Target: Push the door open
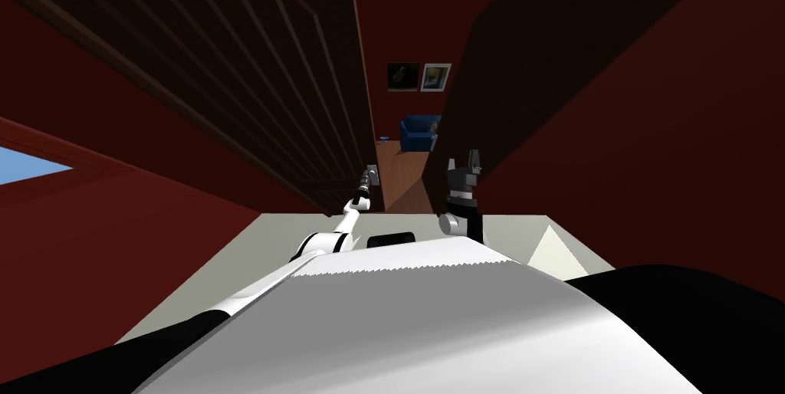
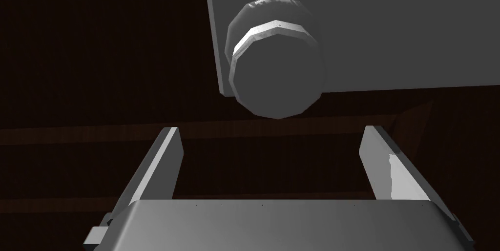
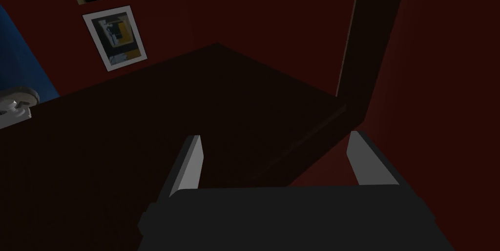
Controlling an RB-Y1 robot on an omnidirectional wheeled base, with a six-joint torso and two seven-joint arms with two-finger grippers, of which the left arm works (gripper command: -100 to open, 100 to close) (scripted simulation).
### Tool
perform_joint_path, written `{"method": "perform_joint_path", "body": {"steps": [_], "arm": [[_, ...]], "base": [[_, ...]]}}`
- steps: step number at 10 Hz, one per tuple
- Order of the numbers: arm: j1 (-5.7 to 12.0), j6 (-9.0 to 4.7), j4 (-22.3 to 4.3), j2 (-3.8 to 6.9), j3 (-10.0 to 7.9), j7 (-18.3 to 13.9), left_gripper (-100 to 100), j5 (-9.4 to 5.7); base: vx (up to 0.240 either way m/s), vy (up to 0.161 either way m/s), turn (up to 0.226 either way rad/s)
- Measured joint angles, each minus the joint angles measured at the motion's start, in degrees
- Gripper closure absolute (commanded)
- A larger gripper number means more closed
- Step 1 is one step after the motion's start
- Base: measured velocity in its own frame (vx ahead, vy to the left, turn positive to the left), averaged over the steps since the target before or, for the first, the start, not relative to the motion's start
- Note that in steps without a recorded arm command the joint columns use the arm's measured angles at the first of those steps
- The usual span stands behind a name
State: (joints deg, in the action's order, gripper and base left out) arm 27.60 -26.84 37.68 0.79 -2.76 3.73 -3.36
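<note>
We are holding the left tool point(image 2: 271, 133) open and empty beside the door knob point(image 2: 276, 74), judging a square push there best.

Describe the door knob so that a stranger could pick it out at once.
Start at the dark brown panelled door on the left of the gap. Near its free edge sits a flat grey plate, just beyond the open left gripper. The knob juts from that plate: the one round, faceted grey thing, with a bright band round it.
</note>
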Motion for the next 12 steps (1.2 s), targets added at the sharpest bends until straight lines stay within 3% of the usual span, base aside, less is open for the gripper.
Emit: {"method": "perform_joint_path", "body": {"steps": [1,2,3,8,11,12], "arm": [[0.66,-0.64,-1.4,-0.41,-0.19,-0.1,-100,-0.11],[-0.15,-0.16,0.1,-1.43,-0.22,0.1,-100,-0.05],[-0.23,0.06,0.4,-1.56,-0.2,0.2,100,-0.04],[-0.24,-0.07,0.0,-1.47,-0.16,0.1,100,-0.02],[-0.06,-0.04,-1.3,-1.28,-0.65,0.3,100,-0.25],[-0.79,0.82,0.1,-1.08,-0.76,0.3,100,-0.3]], "base": [[0.212,-0.048,-0.019],[0.089,-0.019,-0.001],[-0.011,0.001,0.005],[-0.017,0.003,-0.003],[0.137,-0.052,0.029],[0.199,-0.064,0.036]]}}
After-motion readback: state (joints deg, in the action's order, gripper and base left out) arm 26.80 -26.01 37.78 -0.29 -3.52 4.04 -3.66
